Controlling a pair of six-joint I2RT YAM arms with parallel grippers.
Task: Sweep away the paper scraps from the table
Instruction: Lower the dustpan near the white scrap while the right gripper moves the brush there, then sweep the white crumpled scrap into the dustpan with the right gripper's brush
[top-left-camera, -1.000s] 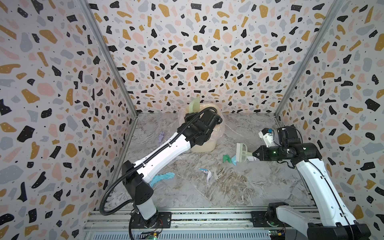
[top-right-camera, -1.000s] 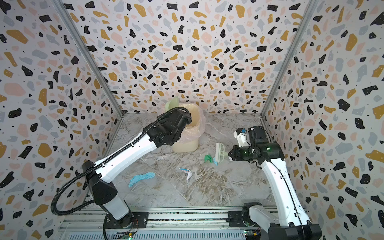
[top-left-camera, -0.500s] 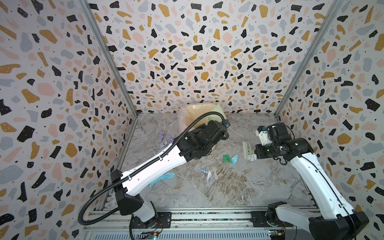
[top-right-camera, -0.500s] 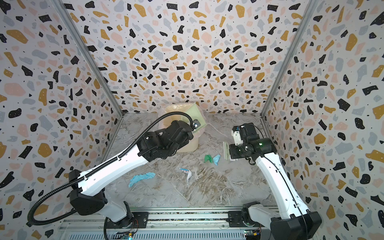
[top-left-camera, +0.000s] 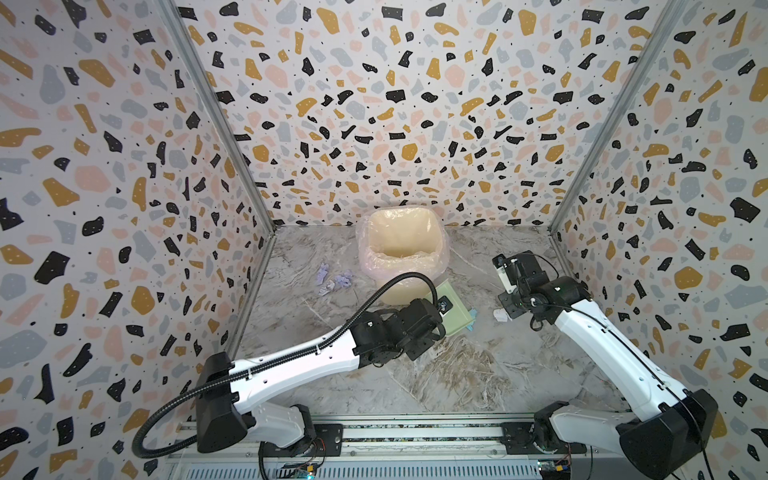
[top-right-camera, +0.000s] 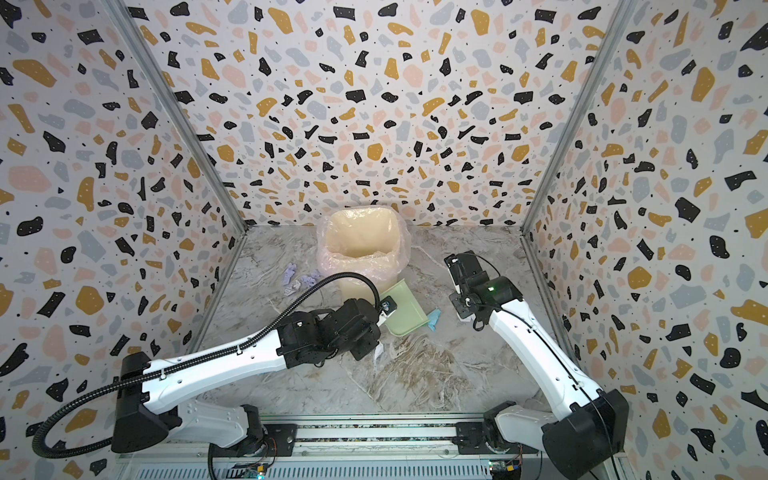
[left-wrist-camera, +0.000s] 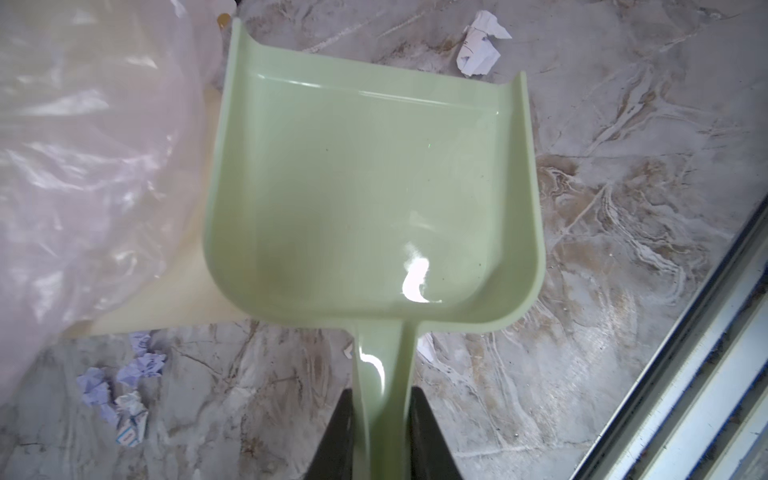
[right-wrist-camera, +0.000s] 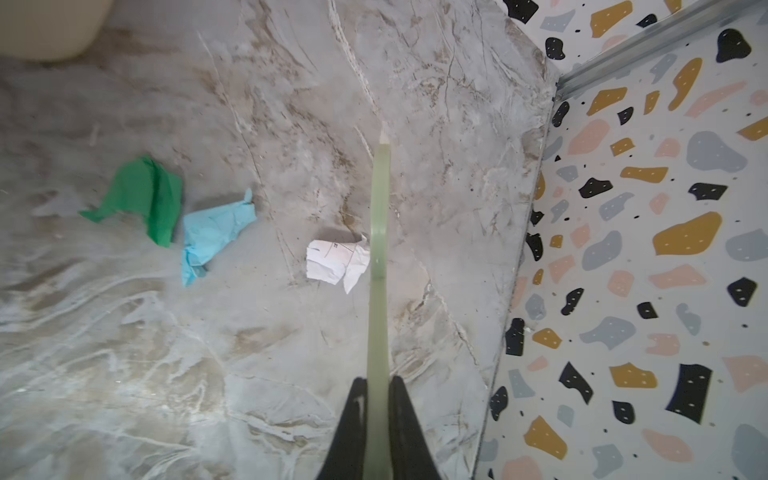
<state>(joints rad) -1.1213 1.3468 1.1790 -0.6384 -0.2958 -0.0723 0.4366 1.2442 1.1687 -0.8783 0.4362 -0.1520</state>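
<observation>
We've got the left gripper (left-wrist-camera: 382, 401) pinching the handle of the pale green dustpan (left-wrist-camera: 365, 187), whose pan sits just in front of the bin (top-left-camera: 401, 245). Our right gripper (right-wrist-camera: 376, 386) is pressed tight on a thin pale green tool (right-wrist-camera: 379, 257), off to the bin's right. The paper scraps (top-right-camera: 301, 282) lie on the table (top-left-camera: 457, 374). There's a lavender bunch (top-left-camera: 334, 279) just left of the bin and a white printed scrap (right-wrist-camera: 336, 262) just beside the tool. A light blue scrap (right-wrist-camera: 216, 232) and a green scrap (right-wrist-camera: 141, 195) sit side by side, nearer the bin.
</observation>
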